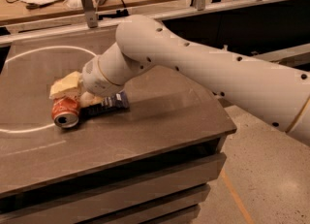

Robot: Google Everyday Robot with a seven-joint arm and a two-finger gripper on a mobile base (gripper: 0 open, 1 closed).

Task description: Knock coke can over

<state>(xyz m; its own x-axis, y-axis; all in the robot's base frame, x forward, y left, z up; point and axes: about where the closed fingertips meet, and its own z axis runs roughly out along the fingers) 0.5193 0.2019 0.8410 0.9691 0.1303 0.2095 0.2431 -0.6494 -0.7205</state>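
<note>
Dark grey-brown table [160, 121]; white perforated robot arm [218, 68] reaches left across it, cream gripper [68, 86] just behind the red-orange aluminium coke can [65, 111] (partly open). Can lies on its side beside a blue foil packet [107, 104]; judged toppled, so retreat straight up, no rolling.

No lettering is legible, even on the coke can [65, 112] beside the tool [71, 90].

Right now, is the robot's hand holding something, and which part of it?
Cannot tell: the gripper is right by the coke can, which lies on its side.
</note>
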